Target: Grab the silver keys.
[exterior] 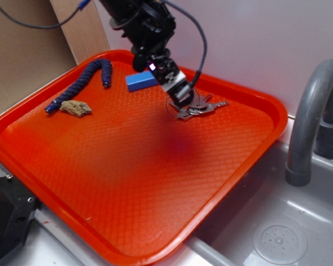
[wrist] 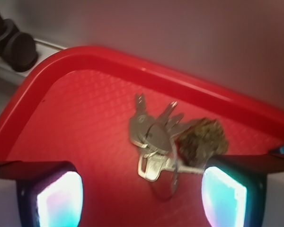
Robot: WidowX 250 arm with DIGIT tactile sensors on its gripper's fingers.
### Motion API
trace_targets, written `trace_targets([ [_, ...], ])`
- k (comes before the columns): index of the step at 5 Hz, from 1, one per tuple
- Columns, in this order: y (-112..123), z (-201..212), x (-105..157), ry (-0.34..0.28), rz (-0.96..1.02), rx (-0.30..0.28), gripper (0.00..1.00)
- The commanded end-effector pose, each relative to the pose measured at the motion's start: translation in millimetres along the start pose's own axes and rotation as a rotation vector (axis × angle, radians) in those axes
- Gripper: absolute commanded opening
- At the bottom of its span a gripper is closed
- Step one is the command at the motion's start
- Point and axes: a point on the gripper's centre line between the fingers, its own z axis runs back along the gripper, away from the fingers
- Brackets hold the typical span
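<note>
Silver keys (wrist: 154, 137) lie between my gripper's (wrist: 142, 194) spread fingers; wrist view alone shows a rock (wrist: 202, 141) touching them.

Exterior view: high, angled down over the whole red textured plastic tray (exterior: 127, 183), moderately distant. Wrist view: mounted behind the claw (wrist: 142, 191), close, low, facing the tray's far rim. Shared: bunch of flat silver metal keys (exterior: 197, 108).

Directly below your claw, the silver keys (exterior: 197, 107) are bright flat metal. Beneath them, the tray (exterior: 127, 166) is glossy orange plastic with diamond texture. Left of the claw in the exterior view, the rope (exterior: 80, 83) is woven cloth.
</note>
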Motion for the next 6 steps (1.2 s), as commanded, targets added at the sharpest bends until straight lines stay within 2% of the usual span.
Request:
trace_targets([
  [1, 25, 3, 11, -0.017, 0.066, 0.034, 1.00],
  [2, 30, -15, 11, 0.025, 0.079, 0.016, 1.00],
  [3, 12, -26, 14, 0.036, 0.010, -0.020, 1.00],
  [4, -6, -24, 7, 0.053, -0.021, -0.008, 1.00],
  [5, -3, -26, 5, 0.071, 0.001, -0.014, 0.00],
  [6, 1, -27, 5, 0.077, 0.013, -0.012, 0.00],
])
